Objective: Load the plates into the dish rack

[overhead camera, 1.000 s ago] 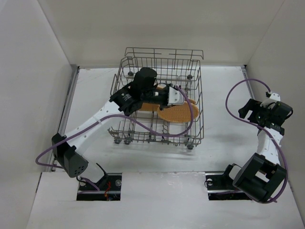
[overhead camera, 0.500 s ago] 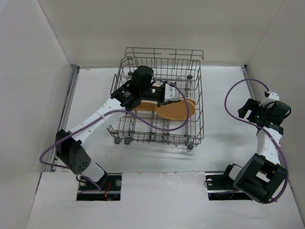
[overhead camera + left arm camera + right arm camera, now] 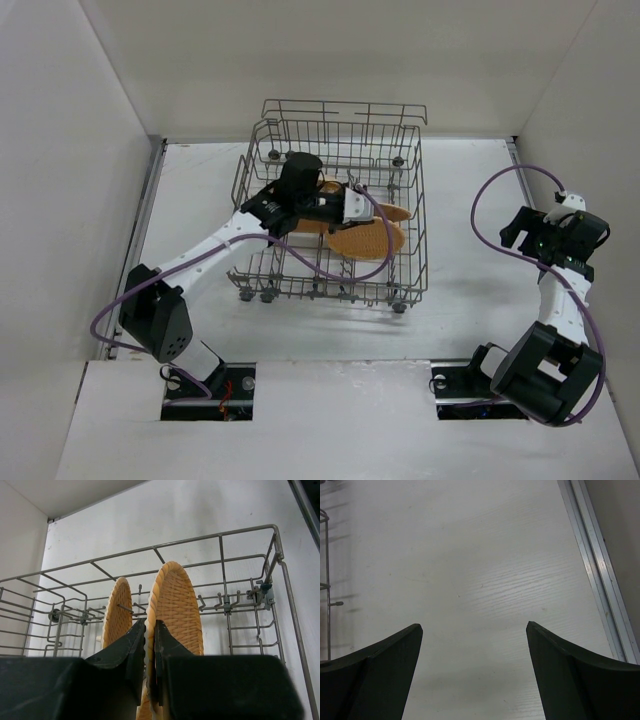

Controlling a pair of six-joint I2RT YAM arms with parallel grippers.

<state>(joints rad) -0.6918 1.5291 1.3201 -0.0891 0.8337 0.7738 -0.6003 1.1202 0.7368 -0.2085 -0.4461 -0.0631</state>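
Orange-tan plate (image 3: 177, 605) rim clamped in our left pincer (image 3: 150, 627) inside the dish rack (image 3: 220, 536); our right pincer (image 3: 473, 625) gapes above the surface (image 3: 470, 555).

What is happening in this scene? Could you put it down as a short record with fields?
Held plate: rim pinched by the left gripper, inside the dish rack
Second plate: beside it in the rack
Right gripper: open, empty, above bare table right of the rack
Rack type: grey wire basket with upright tines
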